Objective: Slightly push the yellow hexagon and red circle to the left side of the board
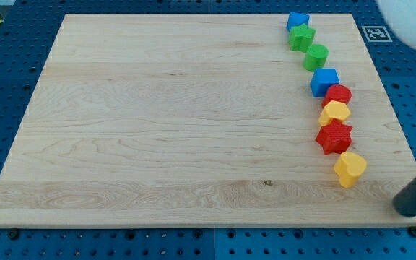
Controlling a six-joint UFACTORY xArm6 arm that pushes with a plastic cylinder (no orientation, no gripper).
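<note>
Resting bottom-right, my tip (409, 209) is sitting below the yellow hexagon (334, 113) and red circle (338, 94), risking dragging neighbouring blocks; no fingers showing.

Eight blocks curve down the right side of a wooden desk (157, 123): a yellow hexagon (334, 113) touches a red circle (338, 94) above it, while my tip (410, 208) sits at lower right, apart.

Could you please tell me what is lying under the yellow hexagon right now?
The wooden board and red blocks show around the yellow hexagon; the spot beneath is covered. My tip is away at the view's bottom right.
</note>
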